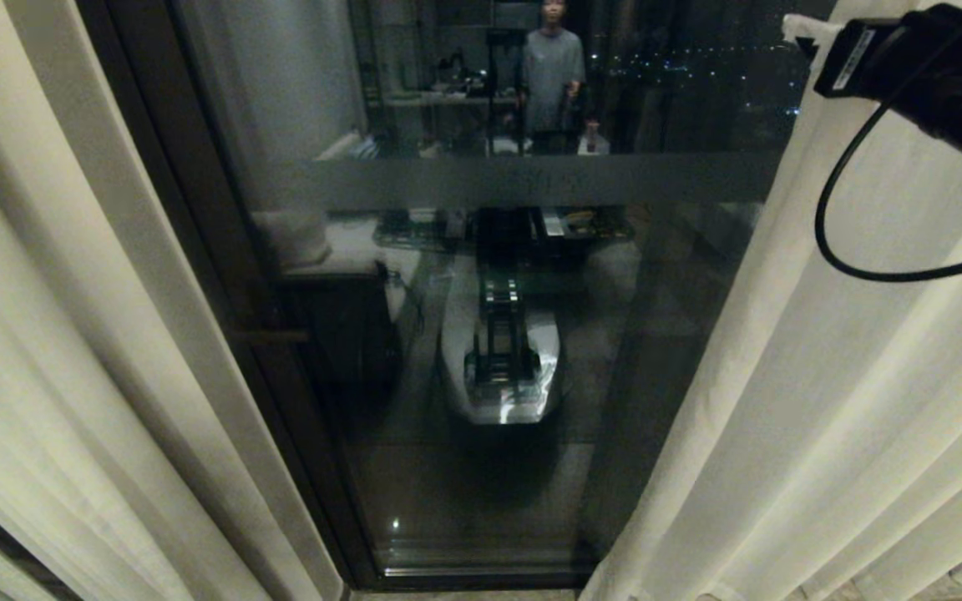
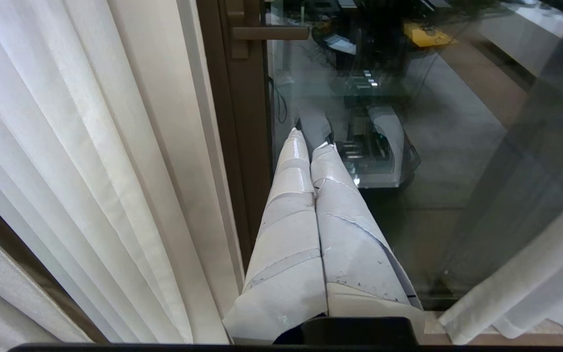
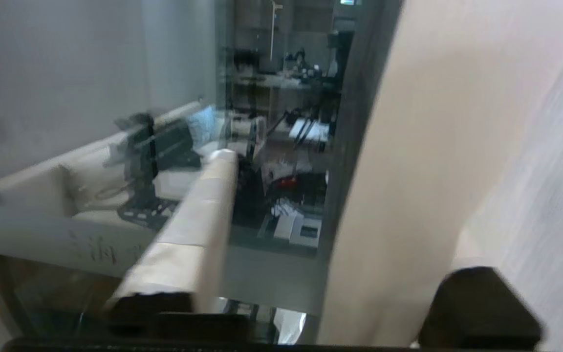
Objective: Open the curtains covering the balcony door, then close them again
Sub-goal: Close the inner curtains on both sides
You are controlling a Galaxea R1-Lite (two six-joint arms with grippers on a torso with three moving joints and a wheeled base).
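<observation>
Cream curtains (image 1: 848, 392) flanking dark glass door (image 1: 481, 351)

Mirrored well to the left of the right gripper (image 1: 807, 33) and slightly below: a standing person in a loose grey short-sleeved top (image 1: 554, 67). Further left of that, dark cluttered metal shelving (image 1: 439, 92). Between person and gripper, at about the gripper's height, a scatter of small distant city lights (image 1: 698, 67). Far down-left from the gripper, a pale upholstered sofa arm (image 1: 297, 234). At the very bottom, far below the gripper, a narrow strip of light stone floor (image 1: 464, 594).
</observation>
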